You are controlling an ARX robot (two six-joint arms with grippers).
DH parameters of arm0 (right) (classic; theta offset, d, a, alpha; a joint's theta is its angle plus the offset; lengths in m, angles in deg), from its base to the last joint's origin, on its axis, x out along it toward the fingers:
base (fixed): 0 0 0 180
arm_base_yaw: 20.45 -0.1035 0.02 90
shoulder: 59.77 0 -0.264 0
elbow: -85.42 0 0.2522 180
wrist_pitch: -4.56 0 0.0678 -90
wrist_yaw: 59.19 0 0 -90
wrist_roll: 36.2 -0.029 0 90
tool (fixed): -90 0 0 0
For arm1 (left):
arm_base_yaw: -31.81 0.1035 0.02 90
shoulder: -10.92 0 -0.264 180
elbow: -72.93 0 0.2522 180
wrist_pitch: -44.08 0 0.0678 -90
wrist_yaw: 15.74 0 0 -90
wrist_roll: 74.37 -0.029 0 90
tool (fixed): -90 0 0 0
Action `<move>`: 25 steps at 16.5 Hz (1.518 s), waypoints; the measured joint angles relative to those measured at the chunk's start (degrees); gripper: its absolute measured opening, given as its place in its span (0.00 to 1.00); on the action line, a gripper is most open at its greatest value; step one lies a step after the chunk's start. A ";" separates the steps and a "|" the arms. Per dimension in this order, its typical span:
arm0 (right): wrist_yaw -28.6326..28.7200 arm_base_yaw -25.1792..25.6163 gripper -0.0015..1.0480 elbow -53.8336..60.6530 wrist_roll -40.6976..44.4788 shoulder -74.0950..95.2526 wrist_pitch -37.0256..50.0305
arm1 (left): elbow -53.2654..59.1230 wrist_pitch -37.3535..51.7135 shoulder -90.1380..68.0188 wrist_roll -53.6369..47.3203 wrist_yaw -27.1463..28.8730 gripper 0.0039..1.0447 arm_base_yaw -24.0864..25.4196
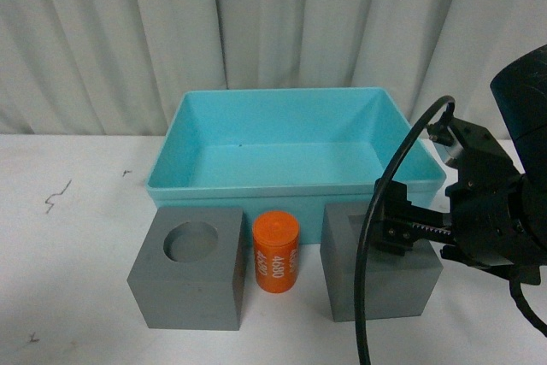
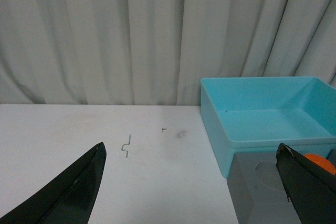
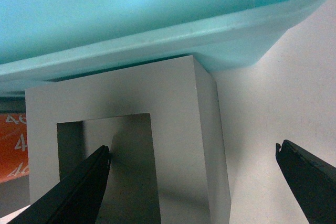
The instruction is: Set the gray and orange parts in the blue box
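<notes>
Right end effector (image 3: 193,150) is spread wide at the square-recess gray cube (image 1: 380,279), left end effector (image 2: 190,148) is spread and empty, and we see that cube, the orange cylinder (image 1: 275,254) and the round-hole gray cube (image 1: 190,275) lined up on the tabletop (image 1: 77,279) just in front of the blue box (image 1: 295,184).

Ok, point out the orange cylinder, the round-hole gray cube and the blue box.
orange cylinder (image 1: 275,256), front view, on its printed side.
round-hole gray cube (image 1: 184,301), front view, on its near face.
blue box (image 1: 282,190), front view, on its near wall.
</notes>
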State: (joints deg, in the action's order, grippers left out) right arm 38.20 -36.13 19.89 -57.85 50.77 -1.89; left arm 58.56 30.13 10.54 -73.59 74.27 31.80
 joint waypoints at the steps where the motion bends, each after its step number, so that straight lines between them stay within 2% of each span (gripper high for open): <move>1: 0.02 0.00 0.91 0.00 0.00 0.02 0.00 | -0.02 0.00 0.00 0.00 0.00 0.94 0.00; 3: 0.46 -0.02 0.72 -0.13 0.00 0.11 0.15 | 0.00 0.00 0.00 0.00 0.00 0.94 0.00; 6: 0.22 -0.07 0.29 -0.52 0.02 -0.31 0.09 | 0.00 0.00 0.00 0.00 0.00 0.94 0.00; 7: -0.76 -0.07 0.20 -0.50 0.46 -1.33 -1.25 | -0.02 0.00 0.00 0.00 -0.02 0.94 0.00; 10: -0.87 -0.39 0.19 1.07 2.03 -5.31 -5.81 | -0.02 -0.02 0.00 0.02 0.02 0.94 0.00; 13: 1.14 -1.25 0.18 2.62 5.73 -16.50 -9.97 | 0.00 0.00 0.00 0.00 0.00 0.94 0.00; 16: 1.99 -0.72 0.18 -1.40 7.74 -21.59 -14.56 | 0.00 0.00 0.00 0.00 0.00 0.94 0.00; 22: -1.03 4.22 0.18 -14.03 8.85 -13.68 -15.41 | -0.02 0.00 0.00 0.02 0.00 0.94 0.00; 25: -1.16 4.81 0.18 -17.14 8.59 -9.20 -15.82 | 0.00 0.00 0.00 0.00 0.00 0.94 0.00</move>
State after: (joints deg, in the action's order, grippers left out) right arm 37.05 -31.32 2.75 -49.26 41.57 -17.72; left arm 58.56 30.13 10.54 -73.59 74.27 31.80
